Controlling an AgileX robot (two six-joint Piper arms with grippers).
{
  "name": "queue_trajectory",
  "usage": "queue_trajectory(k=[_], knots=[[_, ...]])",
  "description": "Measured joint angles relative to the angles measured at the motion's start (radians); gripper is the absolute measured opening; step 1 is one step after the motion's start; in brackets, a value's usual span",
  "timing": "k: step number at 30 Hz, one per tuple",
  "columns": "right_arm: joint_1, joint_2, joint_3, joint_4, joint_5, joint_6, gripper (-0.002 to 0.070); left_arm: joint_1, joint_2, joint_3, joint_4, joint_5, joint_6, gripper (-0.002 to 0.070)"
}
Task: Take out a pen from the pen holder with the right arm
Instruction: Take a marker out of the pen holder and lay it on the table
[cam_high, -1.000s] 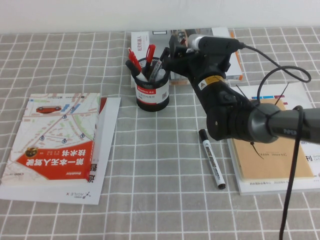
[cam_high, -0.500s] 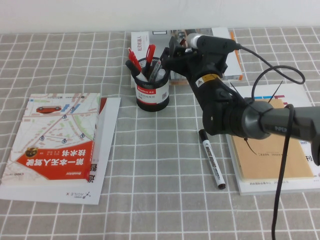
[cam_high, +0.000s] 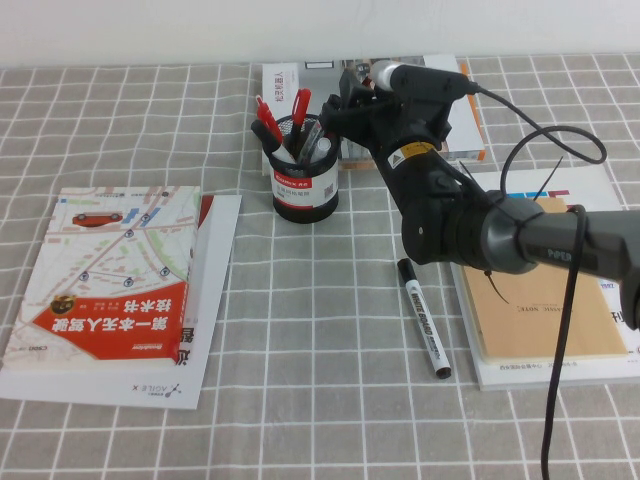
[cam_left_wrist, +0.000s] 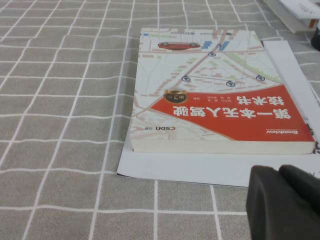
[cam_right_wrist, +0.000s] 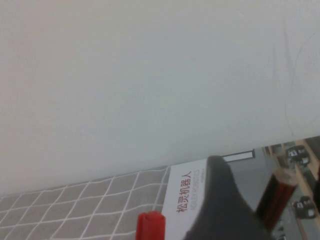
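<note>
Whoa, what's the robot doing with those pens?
It's trying to pull a pen out. The right gripper is up at the tops of the pens standing in the pen holder, but none has come out yet. A marker lies on the table nearby. The left gripper just waits low beside the book.

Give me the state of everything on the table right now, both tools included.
Black mesh pen holder, upright, pens inside.
Red-capped pens, capped, standing in the holder.
Black-and-white marker, capped, lying flat.
Red map-cover book, closed, flat.
Tan notebook, closed, flat.
Right tool, at the pens' tops above the holder.
Left tool, shut, hovering near the book.
</note>
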Motion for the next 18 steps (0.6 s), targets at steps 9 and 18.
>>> queue_trajectory(k=[9, 18], knots=[[0.0, 0.002, -0.009, 0.0, 0.013, 0.0, 0.03, 0.0, 0.0, 0.0, 0.0, 0.0, 0.0, -0.0003], [0.0, 0.012, -0.009, -0.004, 0.019, 0.0, 0.0209, 0.0, 0.0, 0.0, 0.0, 0.0, 0.0, -0.0003]])
